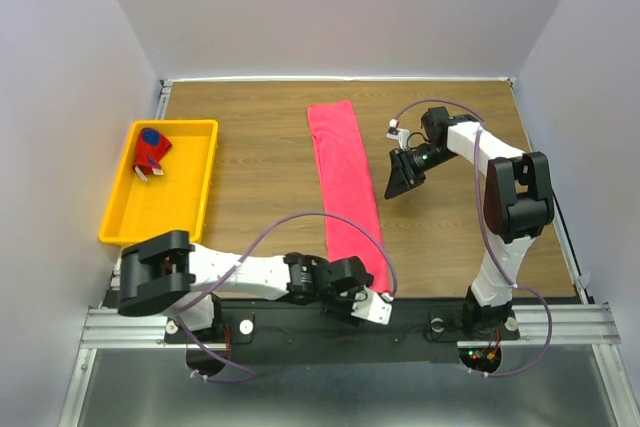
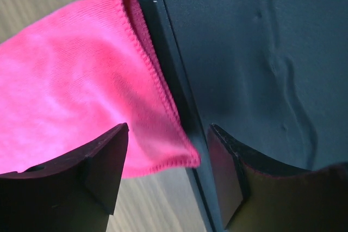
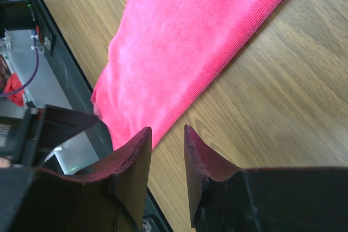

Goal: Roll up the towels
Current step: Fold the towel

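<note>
The plain pink-red towel [image 1: 346, 182] lies on the wooden table as a long narrow strip running from the far middle to the near edge. My left gripper [image 1: 378, 305] is at its near end. In the left wrist view the jaws [image 2: 166, 175] stand open, with the towel's near corner [image 2: 81, 96] lying loose between them over the table edge. My right gripper [image 1: 402, 175] hovers just right of the strip, its jaws [image 3: 166, 158] narrowly open and empty above bare wood beside the towel [image 3: 185, 42]. The patterned red and navy towel [image 1: 152, 150] sits rolled in the tray.
A yellow plastic tray [image 1: 190, 197] stands at the left of the table. The black base rail [image 2: 250, 52] runs along the table's near edge, right under the left gripper. Grey walls enclose the table at the back and sides.
</note>
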Tool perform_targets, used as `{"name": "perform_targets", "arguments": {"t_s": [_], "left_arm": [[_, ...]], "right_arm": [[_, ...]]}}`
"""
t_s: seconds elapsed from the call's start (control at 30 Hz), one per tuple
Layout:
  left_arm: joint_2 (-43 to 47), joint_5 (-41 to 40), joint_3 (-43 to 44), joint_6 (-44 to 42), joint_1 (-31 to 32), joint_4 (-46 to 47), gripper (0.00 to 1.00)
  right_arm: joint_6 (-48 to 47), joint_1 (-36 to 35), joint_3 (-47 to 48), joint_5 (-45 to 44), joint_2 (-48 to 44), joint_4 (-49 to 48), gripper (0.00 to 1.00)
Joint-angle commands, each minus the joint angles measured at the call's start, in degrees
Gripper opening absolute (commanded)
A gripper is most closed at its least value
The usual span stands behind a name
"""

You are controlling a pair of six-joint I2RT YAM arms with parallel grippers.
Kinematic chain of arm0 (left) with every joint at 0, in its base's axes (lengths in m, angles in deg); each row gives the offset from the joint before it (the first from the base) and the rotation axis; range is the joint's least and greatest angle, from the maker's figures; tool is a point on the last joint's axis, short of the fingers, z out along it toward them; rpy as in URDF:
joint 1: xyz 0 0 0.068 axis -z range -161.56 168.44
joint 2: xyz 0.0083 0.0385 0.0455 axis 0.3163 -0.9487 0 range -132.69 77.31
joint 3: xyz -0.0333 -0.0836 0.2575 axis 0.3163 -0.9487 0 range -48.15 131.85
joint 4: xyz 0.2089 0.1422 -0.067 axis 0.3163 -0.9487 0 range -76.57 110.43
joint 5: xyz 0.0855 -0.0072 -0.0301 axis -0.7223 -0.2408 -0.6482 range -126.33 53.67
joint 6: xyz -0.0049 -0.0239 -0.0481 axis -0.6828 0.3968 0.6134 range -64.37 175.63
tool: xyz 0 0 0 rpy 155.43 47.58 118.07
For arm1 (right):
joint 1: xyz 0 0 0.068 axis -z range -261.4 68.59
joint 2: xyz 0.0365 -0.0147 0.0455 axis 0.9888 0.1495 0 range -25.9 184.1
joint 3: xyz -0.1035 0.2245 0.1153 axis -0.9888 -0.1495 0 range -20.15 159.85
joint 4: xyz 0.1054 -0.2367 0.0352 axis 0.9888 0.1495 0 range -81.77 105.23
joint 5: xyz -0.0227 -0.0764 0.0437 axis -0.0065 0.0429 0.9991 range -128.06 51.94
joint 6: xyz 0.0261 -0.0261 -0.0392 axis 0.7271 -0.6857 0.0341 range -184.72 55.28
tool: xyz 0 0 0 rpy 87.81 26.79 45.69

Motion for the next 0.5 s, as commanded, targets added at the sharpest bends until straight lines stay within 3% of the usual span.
{"name": "perform_targets", "arguments": {"t_s": [0.0,0.13,0.23,0.37,0.47], "left_arm": [[-4.4,-4.47,3.22,1.05,0.59,5.79,0.71],[-7.05,-6.76,2.78,-0.27,0.59,7.29,0.69],[-9.33,-6.76,2.43,-0.44,0.86,8.52,0.59],[-9.34,-6.85,1.99,-0.01,1.56,7.73,0.4],[-8.98,-5.8,2.25,0.52,1.82,5.64,0.14]], "right_arm": [[-0.85,0.31,-0.09,0.89,-3.25,-0.42,0.36],[-1.29,0.92,-0.44,0.98,-3.51,-0.24,0.36],[-1.82,1.45,-0.7,0.63,-3.69,0.02,0.36],[-2.52,1.98,-0.62,0.19,-3.43,0.55,0.36],[-2.79,2.16,-0.44,0.19,-3.16,0.72,0.36]]}}
